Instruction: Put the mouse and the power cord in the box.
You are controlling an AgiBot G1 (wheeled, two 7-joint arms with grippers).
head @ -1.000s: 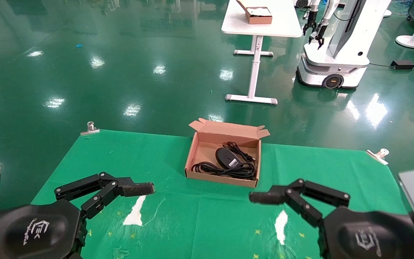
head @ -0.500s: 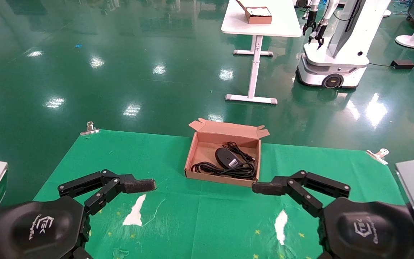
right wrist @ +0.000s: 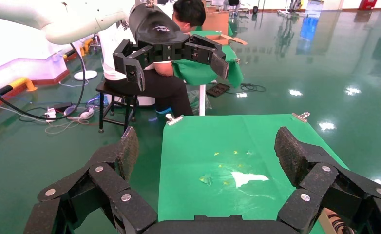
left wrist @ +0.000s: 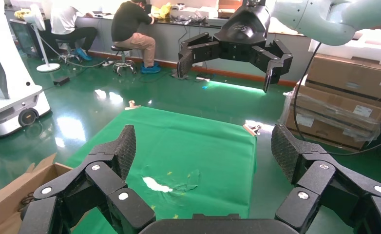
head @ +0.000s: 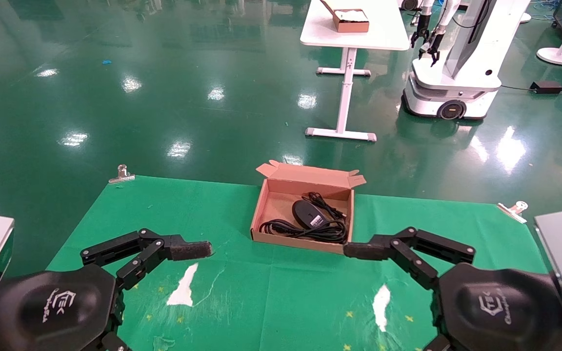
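The pinkish-brown box (head: 260, 210) stands open at the far middle of the green cloth, lid flaps raised behind it. Inside lie the black oval mouse (head: 307, 213) with its white label and thin bundled cable, and the thick coiled power cord (head: 300, 229) along the near wall. My left gripper (head: 190, 250) hovers over the cloth, near and to the left of the box, open and empty (left wrist: 203, 141). Just off the box's near right corner is my right gripper (head: 359, 250), also open and empty (right wrist: 205, 141). A corner of the box (left wrist: 10, 187) shows in the left wrist view.
Metal clips (head: 122, 174) (head: 514, 209) pin the cloth at the far corners. White tears (head: 183, 287) (head: 382, 300) mark the cloth near me. Beyond the table stand a white table with a small brown box (head: 351, 22) and another robot (head: 456, 73).
My right gripper has stayed by the box's near right corner. The left gripper has hardly moved. The box and its contents have not moved.
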